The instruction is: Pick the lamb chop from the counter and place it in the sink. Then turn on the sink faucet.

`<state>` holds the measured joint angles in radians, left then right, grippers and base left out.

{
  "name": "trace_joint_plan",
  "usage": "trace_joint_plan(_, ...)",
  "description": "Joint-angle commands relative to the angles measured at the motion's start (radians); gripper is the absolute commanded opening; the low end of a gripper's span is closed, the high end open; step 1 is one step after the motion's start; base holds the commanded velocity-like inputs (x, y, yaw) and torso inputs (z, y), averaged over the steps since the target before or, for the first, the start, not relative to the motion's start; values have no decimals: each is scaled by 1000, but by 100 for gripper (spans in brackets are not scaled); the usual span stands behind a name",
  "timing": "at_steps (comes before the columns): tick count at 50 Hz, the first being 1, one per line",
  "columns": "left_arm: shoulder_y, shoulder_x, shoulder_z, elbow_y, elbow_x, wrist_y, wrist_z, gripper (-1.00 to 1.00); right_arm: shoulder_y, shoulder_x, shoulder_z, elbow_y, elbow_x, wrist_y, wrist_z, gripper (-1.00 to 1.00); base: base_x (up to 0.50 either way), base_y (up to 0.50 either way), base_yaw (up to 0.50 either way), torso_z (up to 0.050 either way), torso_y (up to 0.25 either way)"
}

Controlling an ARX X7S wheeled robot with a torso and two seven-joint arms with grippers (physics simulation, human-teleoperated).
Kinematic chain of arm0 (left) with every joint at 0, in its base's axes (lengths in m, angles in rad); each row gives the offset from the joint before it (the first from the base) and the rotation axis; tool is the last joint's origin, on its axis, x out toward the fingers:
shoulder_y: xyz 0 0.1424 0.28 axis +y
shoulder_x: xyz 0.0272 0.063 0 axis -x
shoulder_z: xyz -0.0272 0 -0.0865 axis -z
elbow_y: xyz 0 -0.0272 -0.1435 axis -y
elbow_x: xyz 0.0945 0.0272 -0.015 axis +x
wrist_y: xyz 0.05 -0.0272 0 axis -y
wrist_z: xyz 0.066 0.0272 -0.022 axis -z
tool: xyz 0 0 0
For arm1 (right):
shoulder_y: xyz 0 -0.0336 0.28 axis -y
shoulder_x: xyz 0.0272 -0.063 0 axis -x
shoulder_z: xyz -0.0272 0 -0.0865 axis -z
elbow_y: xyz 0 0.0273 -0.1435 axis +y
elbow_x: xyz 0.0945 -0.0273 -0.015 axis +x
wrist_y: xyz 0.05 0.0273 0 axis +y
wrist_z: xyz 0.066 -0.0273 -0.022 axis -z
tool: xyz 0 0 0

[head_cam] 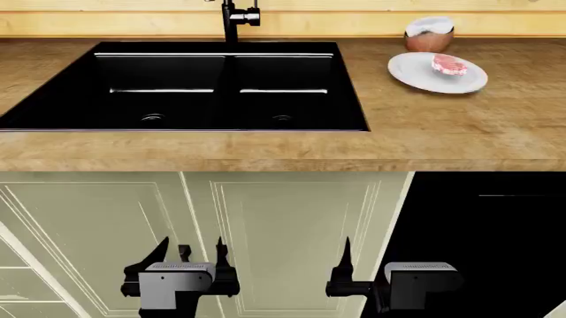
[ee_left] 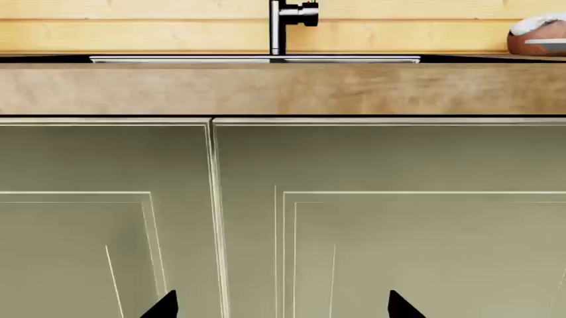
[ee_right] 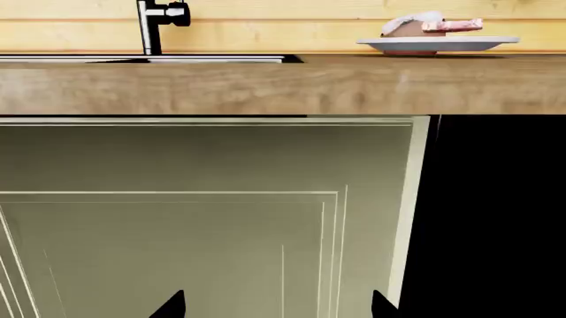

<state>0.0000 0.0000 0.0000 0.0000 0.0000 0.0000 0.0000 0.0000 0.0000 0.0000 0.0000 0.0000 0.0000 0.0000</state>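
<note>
The pink lamb chop point(head_cam: 449, 64) lies on a white plate point(head_cam: 415, 69) on the wood-grain counter point(head_cam: 442, 126), right of the black double-basin sink point(head_cam: 53, 109). It also shows in the right wrist view point(ee_right: 452, 25). The black sink faucet point(head_cam: 232, 20) stands behind the sink's middle, and shows in both wrist views point(ee_left: 281, 26) point(ee_right: 152, 26). My left gripper point(head_cam: 191, 250) and right gripper point(head_cam: 378, 257) hang below counter height in front of the cabinet doors, far from the chop. Both are open and empty point(ee_left: 283, 305) point(ee_right: 276, 305).
A brown coconut with a white top point(head_cam: 429, 34) stands just behind the plate. Pale green cabinet doors point(head_cam: 283, 232) face both grippers under the thick counter edge point(ee_left: 283, 89). A black panel point(head_cam: 478, 225) lies right of the doors. A wood-plank wall backs the counter.
</note>
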Motion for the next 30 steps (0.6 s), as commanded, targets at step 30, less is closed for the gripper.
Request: trace_joint_plan(30, -1340, -740, 245, 419, -1635, -1139, -1107, 100, 1342, 389, -1, -469, 755, 1570, 528, 100, 0, 0, 0, 0, 0)
